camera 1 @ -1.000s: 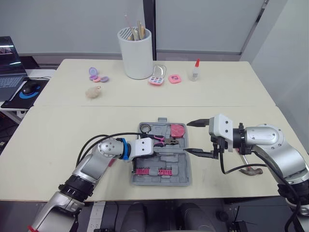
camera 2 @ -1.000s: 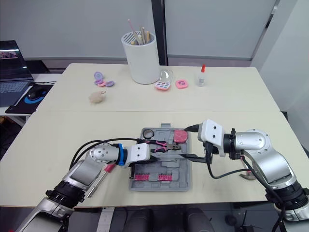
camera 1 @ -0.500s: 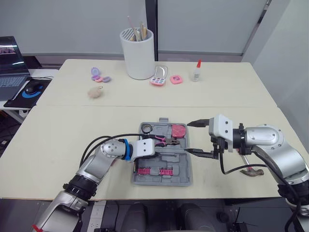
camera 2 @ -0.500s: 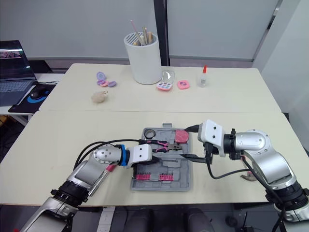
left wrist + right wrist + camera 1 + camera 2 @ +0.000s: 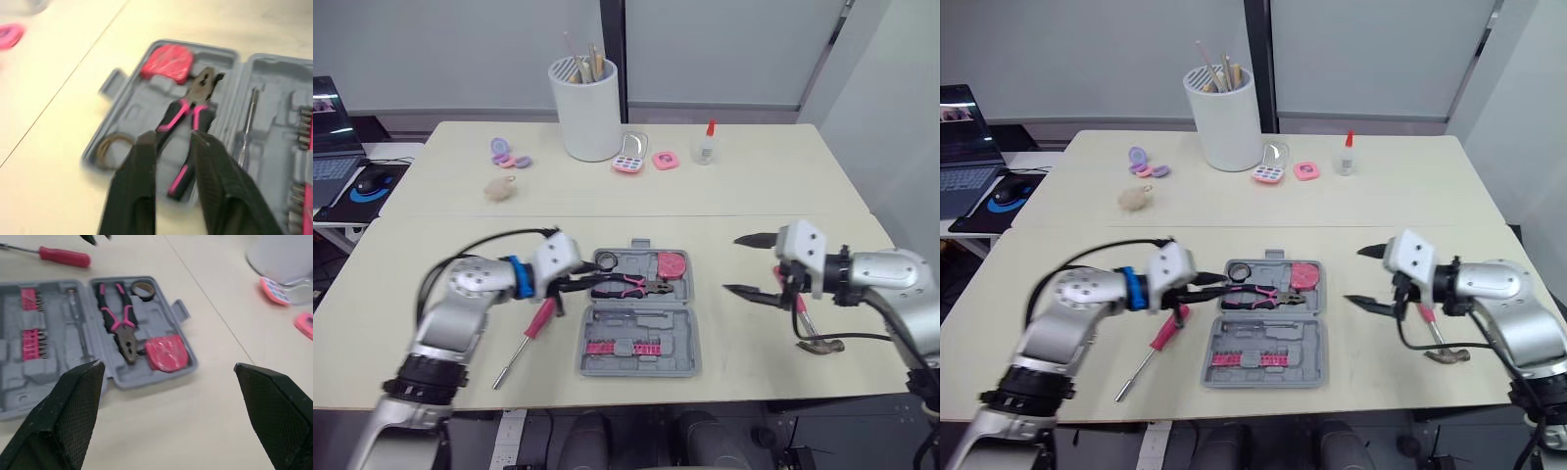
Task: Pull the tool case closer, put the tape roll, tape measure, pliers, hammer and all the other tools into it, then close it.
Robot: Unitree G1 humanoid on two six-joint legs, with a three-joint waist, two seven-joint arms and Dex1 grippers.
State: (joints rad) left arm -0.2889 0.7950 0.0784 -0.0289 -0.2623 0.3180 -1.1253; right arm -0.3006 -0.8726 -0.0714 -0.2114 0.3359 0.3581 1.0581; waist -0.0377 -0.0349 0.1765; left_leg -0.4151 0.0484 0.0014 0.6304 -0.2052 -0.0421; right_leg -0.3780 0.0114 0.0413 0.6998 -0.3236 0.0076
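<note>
The pliers (image 5: 625,286) now lie in the open tool case (image 5: 641,368) on the table (image 5: 754,196), the left gripper (image 5: 590,285) drawn back with jaws released and the right gripper (image 5: 731,262) swung clear, jaws spread empty, leaving the hammer (image 5: 818,343) and screwdriver (image 5: 530,331) still outside

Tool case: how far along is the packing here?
Done: tape roll, tape measure and pliers lie in the open tool case. In hand: nothing; left gripper and right gripper are open. Left: the screwdriver and hammer lie on the table, and the case needs closing.
</note>
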